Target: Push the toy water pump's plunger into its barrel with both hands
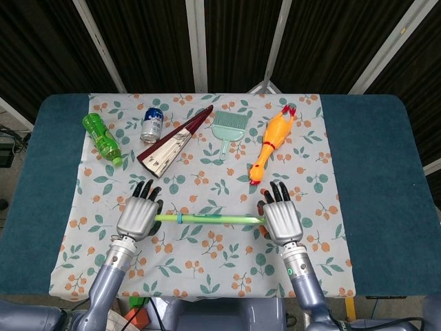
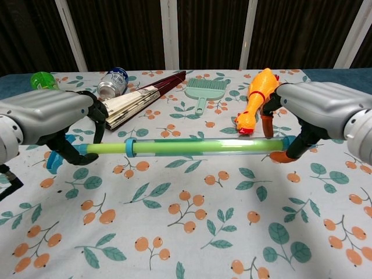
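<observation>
Toy water pump level between both hands' fingers.

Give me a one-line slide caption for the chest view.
Left robot hand and right robot hand hold the toy water pump level above the floral tablecloth, plunger nearly inside the barrel.

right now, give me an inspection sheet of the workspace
surface: floral cloth over a dark blue table
job's things: toy water pump, green plunger mostly inside the clear barrel, held level above the cloth
clutter: green plastic bottle, blue drink can, folded fan, teal hand brush, yellow rubber chicken, all along the far side
hands: left hand grips the plunger end, right hand grips the barrel end
cables: nothing seen on the table
surroundings: dark slatted wall behind
</observation>
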Robot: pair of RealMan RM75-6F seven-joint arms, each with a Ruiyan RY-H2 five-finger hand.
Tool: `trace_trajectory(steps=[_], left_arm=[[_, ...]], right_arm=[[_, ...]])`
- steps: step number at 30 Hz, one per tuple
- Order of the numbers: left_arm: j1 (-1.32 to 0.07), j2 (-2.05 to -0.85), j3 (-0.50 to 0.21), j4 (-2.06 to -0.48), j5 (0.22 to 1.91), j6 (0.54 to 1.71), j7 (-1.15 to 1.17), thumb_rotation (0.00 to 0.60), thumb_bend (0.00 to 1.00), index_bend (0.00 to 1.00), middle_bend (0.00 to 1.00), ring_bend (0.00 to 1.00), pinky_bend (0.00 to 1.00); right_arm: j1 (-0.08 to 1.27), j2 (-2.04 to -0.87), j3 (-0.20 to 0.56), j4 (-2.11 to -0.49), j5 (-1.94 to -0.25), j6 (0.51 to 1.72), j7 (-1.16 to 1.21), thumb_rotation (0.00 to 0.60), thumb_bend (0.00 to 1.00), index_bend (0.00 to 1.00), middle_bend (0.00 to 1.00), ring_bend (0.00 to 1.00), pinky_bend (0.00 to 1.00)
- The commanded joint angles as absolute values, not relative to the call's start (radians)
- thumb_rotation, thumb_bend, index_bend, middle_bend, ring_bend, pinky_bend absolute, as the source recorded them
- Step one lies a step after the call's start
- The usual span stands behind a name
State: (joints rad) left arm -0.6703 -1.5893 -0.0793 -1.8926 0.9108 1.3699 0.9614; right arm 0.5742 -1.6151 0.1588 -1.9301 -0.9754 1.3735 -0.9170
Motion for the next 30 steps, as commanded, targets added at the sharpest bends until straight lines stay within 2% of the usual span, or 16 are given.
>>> trace_trajectory(steps=[1, 16, 20, 21, 23, 24, 28, 30], left_arm=[[-0.669, -1.594, -0.082, -1.890, 0.913, 1.375, 0.962, 0.600, 0.53, 0.65, 0.14, 0.00, 0.07], [-0.668, -1.626, -0.088, -1.879, 0.907, 1.378, 0.965, 0.600, 0.53, 0.65, 0.13, 0.00, 0.07], [-0.666, -1.634, -0.085, -1.875, 0.905, 1.379, 0.966, 0.600, 0.50, 0.59, 0.10, 0.00, 0.07], [-0.666, -1.635, -0.084, -1.874, 0.905, 1.379, 0.967, 0.600, 0.48, 0.55, 0.08, 0.00, 0.06], [-0.665, -1.633, -0.080, -1.874, 0.905, 1.379, 0.970, 0.600, 0.41, 0.45, 0.04, 0.00, 0.05], [-0.663, -1.629, -0.079, -1.875, 0.904, 1.379, 0.970, 0.600, 0.38, 0.41, 0.03, 0.00, 0.05], [-0.656, -1.609, -0.079, -1.884, 0.900, 1.379, 0.960, 0.600, 0.28, 0.29, 0.02, 0.00, 0.03], [-0.652, -1.591, -0.078, -1.891, 0.897, 1.376, 0.953, 0.600, 0.23, 0.25, 0.01, 0.00, 0.02]], right_arm=[[0.575, -1.620, 0.156, -1.930, -0.975, 1.376, -0.917, 0.600, 0.31, 0.77, 0.24, 0.00, 0.00], [0.580, -1.643, 0.148, -1.926, -0.972, 1.382, -0.913, 0.600, 0.31, 0.77, 0.24, 0.00, 0.00], [0.581, -1.643, 0.148, -1.928, -0.971, 1.383, -0.911, 0.600, 0.31, 0.75, 0.24, 0.00, 0.00], [0.580, -1.643, 0.148, -1.928, -0.970, 1.384, -0.911, 0.600, 0.31, 0.72, 0.24, 0.00, 0.00], [0.580, -1.640, 0.148, -1.929, -0.967, 1.384, -0.912, 0.600, 0.31, 0.53, 0.19, 0.00, 0.00], [0.579, -1.636, 0.146, -1.931, -0.960, 1.384, -0.916, 0.600, 0.31, 0.41, 0.14, 0.00, 0.00], [0.577, -1.614, 0.144, -1.943, -0.926, 1.380, -0.933, 0.600, 0.31, 0.10, 0.03, 0.00, 0.00], [0.577, -1.597, 0.145, -1.953, -0.902, 1.378, -0.947, 0.600, 0.31, 0.02, 0.00, 0.00, 0.00]])
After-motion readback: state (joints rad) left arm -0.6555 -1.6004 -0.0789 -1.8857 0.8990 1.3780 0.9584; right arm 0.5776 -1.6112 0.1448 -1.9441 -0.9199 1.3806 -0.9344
